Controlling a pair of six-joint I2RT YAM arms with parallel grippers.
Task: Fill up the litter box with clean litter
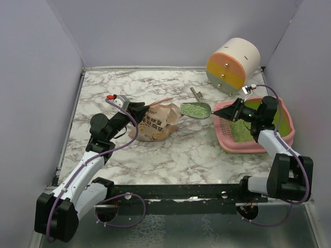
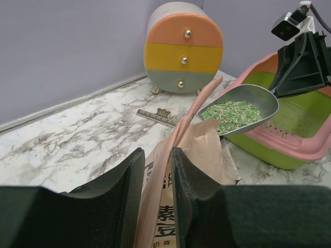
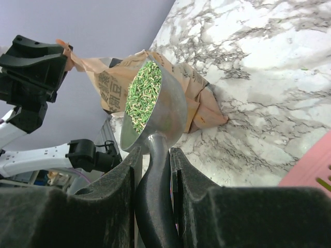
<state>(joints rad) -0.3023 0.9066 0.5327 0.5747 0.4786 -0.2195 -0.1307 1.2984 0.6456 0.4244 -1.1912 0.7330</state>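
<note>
Silver scoop (image 2: 261, 98) full of litter (image 2: 231, 112) between bag (image 2: 204, 150) and litter box (image 2: 310, 150)

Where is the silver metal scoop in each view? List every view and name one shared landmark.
Top external: silver metal scoop at centre, between the tan paper bag and the pink plastic litter box.
Left wrist: scoop right of centre, full of green litter, before the litter box.
Right wrist: scoop left of centre, handle in the right end effector.
Shared landmark: the paper bag.
</note>
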